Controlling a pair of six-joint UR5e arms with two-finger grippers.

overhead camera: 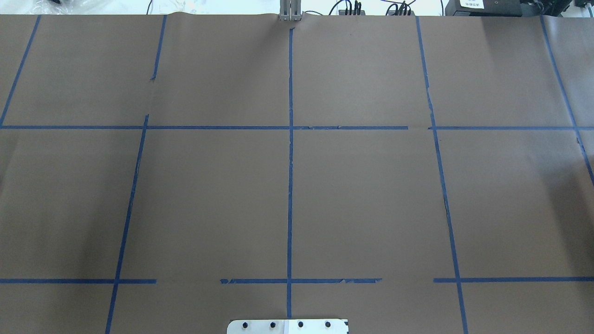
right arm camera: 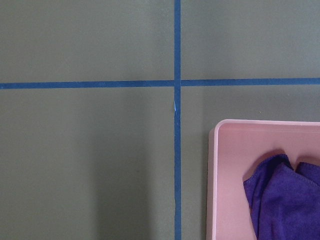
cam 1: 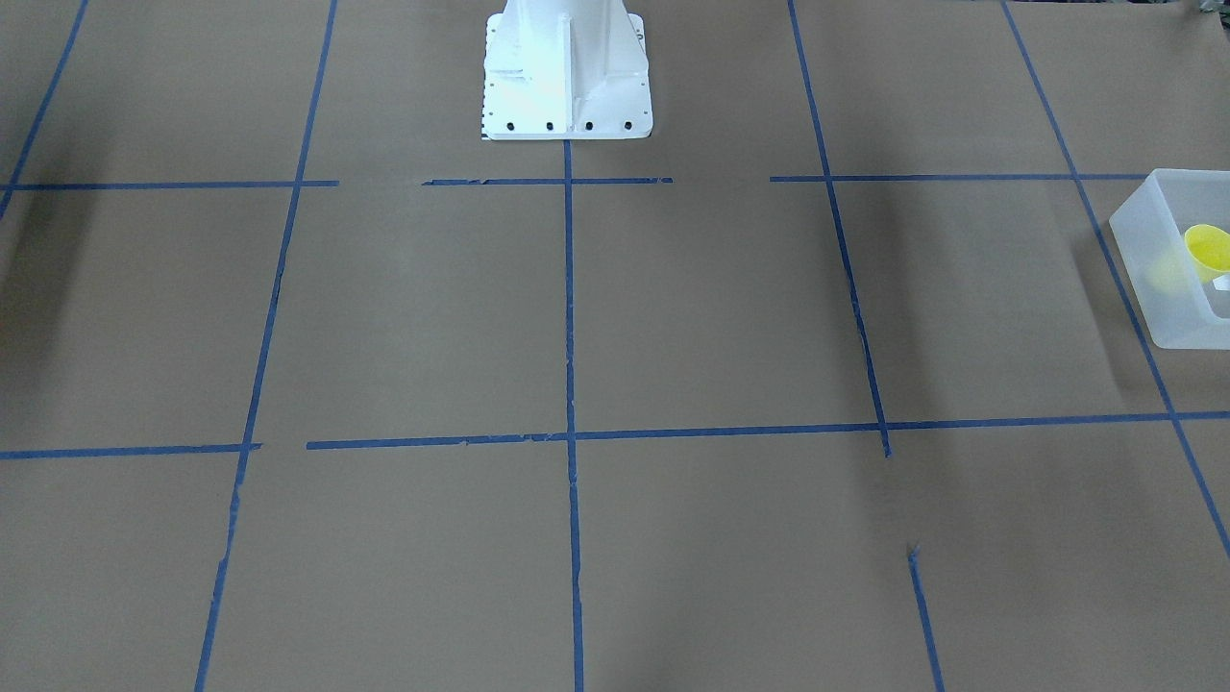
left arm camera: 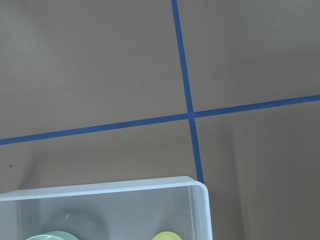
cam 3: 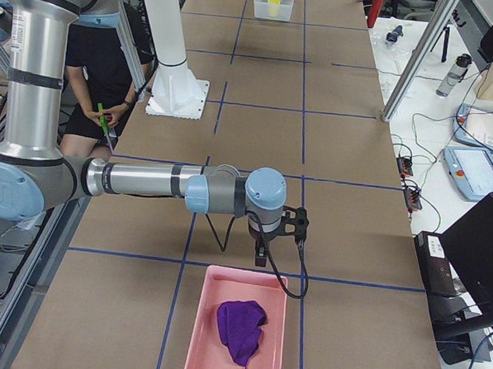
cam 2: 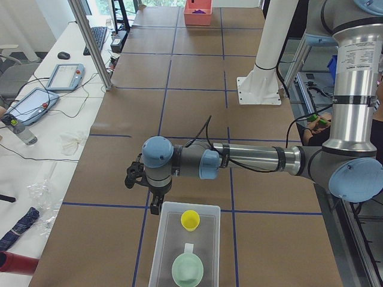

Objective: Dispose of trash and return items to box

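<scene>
The frosted-white box stands at the table's left end. It holds the yellow cup and a mint-green bowl. The box and cup also show in the front view. In the left wrist view I see the box's corner and the cup's rim. My left gripper hangs just beyond the box's far end. My right gripper hangs at the far end of a pink tray. I cannot tell if either gripper is open or shut.
The pink tray holds a purple cloth; both show in the right wrist view, tray and cloth. The white robot base stands mid-table. A metal post, tablets and cables line the operators' side. A seated person is behind the robot.
</scene>
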